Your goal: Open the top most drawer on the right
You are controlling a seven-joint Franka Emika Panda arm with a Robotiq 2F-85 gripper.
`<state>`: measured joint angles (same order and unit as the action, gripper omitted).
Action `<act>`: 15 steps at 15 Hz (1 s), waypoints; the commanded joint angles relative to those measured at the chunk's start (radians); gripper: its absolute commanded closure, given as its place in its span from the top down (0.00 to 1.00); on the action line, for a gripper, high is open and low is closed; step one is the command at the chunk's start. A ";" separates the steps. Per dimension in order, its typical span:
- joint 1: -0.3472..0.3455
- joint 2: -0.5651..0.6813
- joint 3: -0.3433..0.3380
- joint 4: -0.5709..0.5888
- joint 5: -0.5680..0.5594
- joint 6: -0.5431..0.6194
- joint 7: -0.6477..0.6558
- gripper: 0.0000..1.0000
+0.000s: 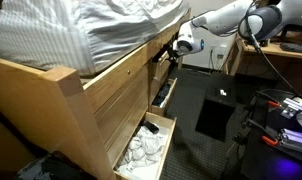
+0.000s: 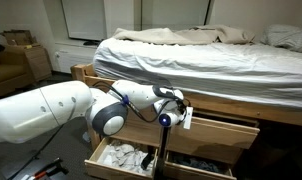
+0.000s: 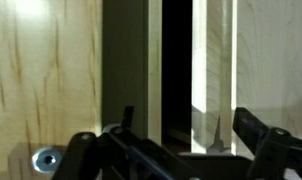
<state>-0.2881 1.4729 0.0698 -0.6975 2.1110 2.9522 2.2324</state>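
Top drawer (image 2: 227, 127): upper row of the bed frame (image 1: 51, 85), under the mattress; its front stands a little proud of the frame, with a dark gap showing in the wrist view.
Gripper (image 3: 188, 130): at the drawer's near edge; fingers (image 3: 249, 125) spread wide, with nothing clamped between them.
Bolt head (image 3: 43, 158): metal, on the wood panel beside the gripper.
Lower drawer (image 2: 121, 158): pulled well out, holding pale crumpled cloth.
Bedding (image 2: 191, 50): rumpled and light-coloured, on top.
Arm (image 2: 51, 110): white, reaching in towards the drawers.
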 commanded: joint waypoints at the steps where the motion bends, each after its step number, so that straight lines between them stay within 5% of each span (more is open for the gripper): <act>1: 0.021 -0.062 -0.011 -0.120 -0.151 0.026 0.187 1.00; 2: -0.008 -0.003 0.041 -0.028 -0.122 0.014 0.095 1.00; 8: 0.005 -0.008 0.032 -0.055 -0.170 0.024 0.164 1.00; 10: 0.045 -0.040 -0.042 -0.187 -0.322 -0.017 0.356 1.00; 12: 0.064 -0.004 -0.081 -0.193 -0.465 -0.040 0.518 1.00; 13: 0.025 -0.056 -0.019 -0.275 -0.435 -0.044 0.406 1.00; 15: 0.032 -0.055 -0.028 -0.261 -0.446 -0.005 0.384 1.00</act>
<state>-0.2510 1.4549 0.0361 -0.8449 1.7101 2.9373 2.6157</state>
